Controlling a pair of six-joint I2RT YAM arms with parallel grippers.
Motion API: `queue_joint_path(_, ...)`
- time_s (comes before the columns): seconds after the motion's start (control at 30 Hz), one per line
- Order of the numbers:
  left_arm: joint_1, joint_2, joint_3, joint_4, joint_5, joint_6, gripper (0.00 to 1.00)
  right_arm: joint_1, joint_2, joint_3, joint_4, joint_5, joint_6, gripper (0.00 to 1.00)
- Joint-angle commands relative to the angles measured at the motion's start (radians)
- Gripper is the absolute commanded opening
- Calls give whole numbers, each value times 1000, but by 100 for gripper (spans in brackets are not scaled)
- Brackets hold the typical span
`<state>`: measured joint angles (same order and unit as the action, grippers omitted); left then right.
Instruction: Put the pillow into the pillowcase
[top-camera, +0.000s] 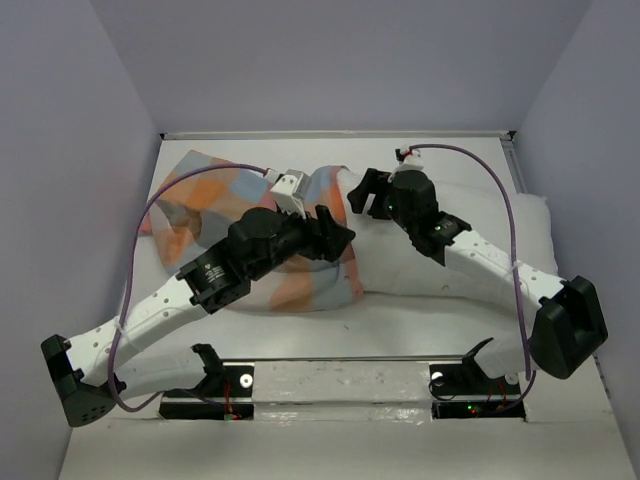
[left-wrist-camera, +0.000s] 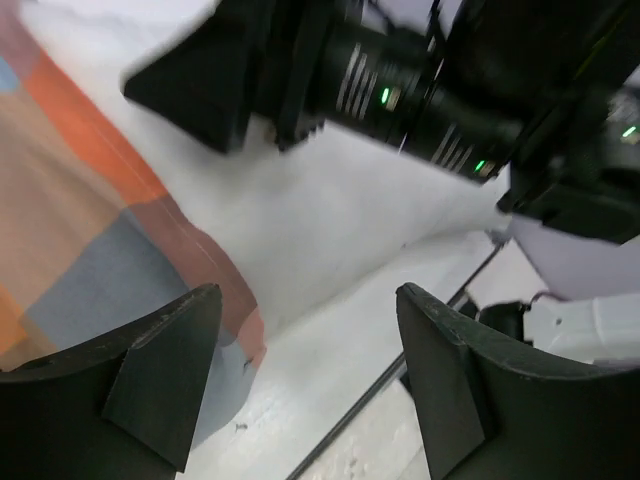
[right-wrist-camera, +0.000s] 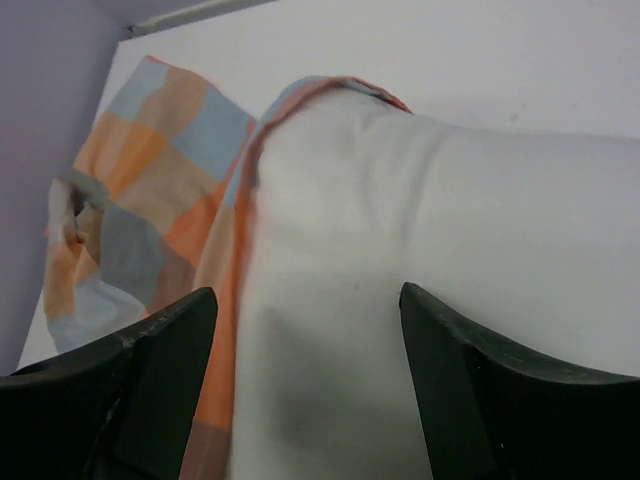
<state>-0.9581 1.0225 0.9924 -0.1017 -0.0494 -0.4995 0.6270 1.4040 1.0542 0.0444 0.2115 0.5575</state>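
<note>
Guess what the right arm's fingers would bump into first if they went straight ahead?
Most likely the pillow. The open fingers aim at its white side, just right of the orange edge of the checked pillowcase. How close it is, I cannot tell.

Nothing is legible: the white print on the black motor housing (left-wrist-camera: 352, 82) is too blurred to read.
</note>
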Motion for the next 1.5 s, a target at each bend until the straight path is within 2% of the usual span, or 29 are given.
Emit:
queue_joint_path(0.0, 19, 13, 106, -24, -159, 85, 79, -36, -59, -8, -155, -34, -59, 82)
queue_joint_path(0.03, 33, 61, 138, -41, -205, 105, 77, -36, -89, -8, -167, -5, -62, 81)
queue_joint_path(0.13, 90, 183, 207, -61, -250, 162, 73, -36, -154, -34, -193, 20, -99, 71)
queue_joint_path(0.2, 146, 244, 242, -62, -257, 177, 73, -36, -171, -37, -216, 28, -120, 70)
queue_joint_path(0.4, 261, 503, 396, -33, -211, 226, 69, -36, -178, -57, -264, 45, -177, 77)
queue_joint_path(0.57, 279, 643, 498, -12, -222, 245, 59, -36, -183, -65, -264, 6, -192, 73)
queue_joint_path(0.73, 288, 721, 551, 2, -213, 251, 51, -36, -185, -71, -258, -29, -203, 70)
queue_joint_path(0.87, 288, 690, 517, 58, -167, 225, 50, -36, -186, -74, -258, -23, -220, 71)
queue_joint_path(0.97, 288, 624, 431, 127, -173, 194, 50, -36, -185, -76, -258, -21, -226, 71)
queue_joint_path(1.07, 288, 594, 405, 163, -165, 180, 54, -36, -178, -76, -250, -33, -226, 71)
queue_joint_path(1.2, 288, 663, 462, 108, -148, 193, 54, -36, -180, -83, -238, -47, -220, 71)
queue_joint_path(1.37, 288, 732, 491, 103, -150, 199, 48, -36, -197, -88, -227, -67, -225, 71)
queue_joint_path(1.43, 289, 743, 499, 103, -152, 200, 44, -36, -192, -80, -224, -73, -237, 74)
queue_joint_path(1.47, 289, 752, 506, 103, -155, 205, 41, -36, -185, -74, -225, -72, -254, 81)
